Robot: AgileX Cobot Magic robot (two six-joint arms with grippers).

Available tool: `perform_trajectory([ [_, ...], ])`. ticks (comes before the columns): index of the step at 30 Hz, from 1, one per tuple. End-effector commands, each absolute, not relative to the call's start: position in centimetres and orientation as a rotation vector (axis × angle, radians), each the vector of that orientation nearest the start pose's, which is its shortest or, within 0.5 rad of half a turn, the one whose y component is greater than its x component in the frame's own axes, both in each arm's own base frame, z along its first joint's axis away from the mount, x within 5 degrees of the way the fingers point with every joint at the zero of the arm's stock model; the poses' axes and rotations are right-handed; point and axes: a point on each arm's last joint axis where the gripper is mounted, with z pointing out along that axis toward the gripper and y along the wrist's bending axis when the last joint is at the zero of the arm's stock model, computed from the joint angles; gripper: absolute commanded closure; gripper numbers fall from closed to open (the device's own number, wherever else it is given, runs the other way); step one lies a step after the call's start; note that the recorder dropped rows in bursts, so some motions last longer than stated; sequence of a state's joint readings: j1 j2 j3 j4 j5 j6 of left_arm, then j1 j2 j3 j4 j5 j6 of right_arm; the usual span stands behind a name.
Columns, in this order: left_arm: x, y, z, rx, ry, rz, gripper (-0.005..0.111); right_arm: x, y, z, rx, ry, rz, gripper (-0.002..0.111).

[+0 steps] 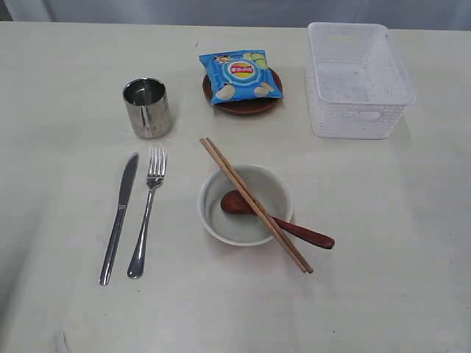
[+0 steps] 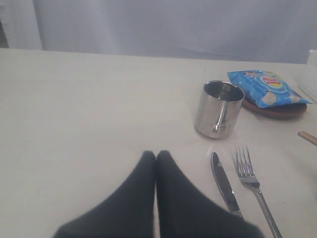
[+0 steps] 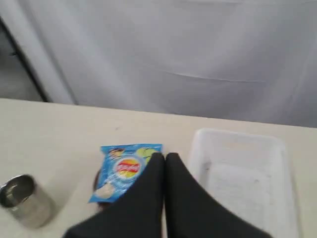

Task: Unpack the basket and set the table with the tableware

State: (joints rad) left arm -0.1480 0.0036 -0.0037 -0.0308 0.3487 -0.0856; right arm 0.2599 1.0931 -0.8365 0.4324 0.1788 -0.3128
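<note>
The white perforated basket (image 1: 358, 77) (image 3: 242, 173) stands empty at the back right of the cream table (image 1: 59, 88). A steel cup (image 1: 148, 107) (image 2: 219, 109) stands back left, with the knife (image 1: 120, 217) (image 2: 224, 184) and fork (image 1: 148, 211) (image 2: 252, 181) laid side by side in front of it. The pale bowl (image 1: 245, 204) holds the dark red-brown spoon (image 1: 276, 220); wooden chopsticks (image 1: 254, 204) lie across its rim. A small brown plate (image 1: 243, 105) carries the blue chip bag (image 1: 239, 76) (image 3: 125, 171). My left gripper (image 2: 156, 154) is shut and empty, left of the knife. My right gripper (image 3: 165, 156) is shut and empty, raised between bag and basket. Neither gripper shows in the exterior view.
A grey-white curtain (image 3: 198, 54) hangs behind the table's far edge. Bare tabletop lies left of the cup (image 2: 74, 109) and to the right of the bowl (image 1: 397, 235).
</note>
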Motion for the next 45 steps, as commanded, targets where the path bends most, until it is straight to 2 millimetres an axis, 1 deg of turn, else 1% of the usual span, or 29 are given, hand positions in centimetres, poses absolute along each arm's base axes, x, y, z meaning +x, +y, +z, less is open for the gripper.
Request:
perform_trajectory([
  [1, 5.3, -0.9, 18.2, 0.046, 1.834, -0.195, 0.107, 18.2, 9.2, 34.7, -0.343, 1.781, 0.441, 0.108],
  [4, 5.3, -0.9, 18.2, 0.046, 1.834, -0.195, 0.107, 15.5, 9.6, 35.1, -0.410, 1.722, 0.506, 0.108],
  [6, 5.3, -0.9, 18.2, 0.046, 1.834, -0.195, 0.107, 14.3, 9.4, 35.2, -0.427, 1.697, 0.529, 0.108],
  [13, 5.3, -0.9, 18.2, 0.046, 1.834, -0.195, 0.107, 11.6, 7.9, 35.8, -0.397, 1.633, 0.577, 0.108],
  [17, 5.3, -0.9, 18.2, 0.046, 1.834, -0.195, 0.107, 10.6, 7.3, 36.4, -0.389, 1.586, 0.586, 0.108],
  [26, 5.3, -0.9, 18.2, 0.046, 1.834, -0.195, 0.107, 9.3, 6.4, 37.2, -0.373, 1.521, 0.592, 0.108],
  [28, 5.3, -0.9, 18.2, 0.046, 1.834, -0.195, 0.107, 9.1, 5.6, 37.3, -0.328, 1.516, 0.552, 0.108],
  [30, 5.3, -0.9, 18.2, 0.046, 1.834, -0.195, 0.107, 8.9, 4.5, 37.1, -0.202, 1.567, 0.552, 0.108],
  [32, 5.3, -0.9, 18.2, 0.046, 1.834, -0.195, 0.107, 8.5, 3.1, 36.2, -0.032, 1.598, 0.514, 0.108],
  [33, 5.3, -0.9, 18.2, 0.046, 1.834, -0.195, 0.107, 8.1, 2.6, 35.5, 0.026, 1.601, 0.480, 0.108],
  [36, 5.3, -0.9, 18.2, 0.046, 1.834, -0.195, 0.107, 7.2, 1.0, 32.7, 0.220, 1.590, 0.341, 0.108],
  [37, 5.3, -0.9, 18.2, 0.046, 1.834, -0.195, 0.107, 7.1, 0.7, 31.8, 0.246, 1.589, 0.309, 0.108],
  [39, 5.3, -0.9, 18.2, 0.046, 1.834, -0.195, 0.107, 6.8, 0.2, 29.3, 0.272, 1.592, 0.235, 0.108],
  [45, 5.3, -0.9, 18.2, 0.046, 1.834, -0.195, 0.107, 6.7, -0.2, 23.0, 0.295, 1.573, 0.209, 0.108],
])
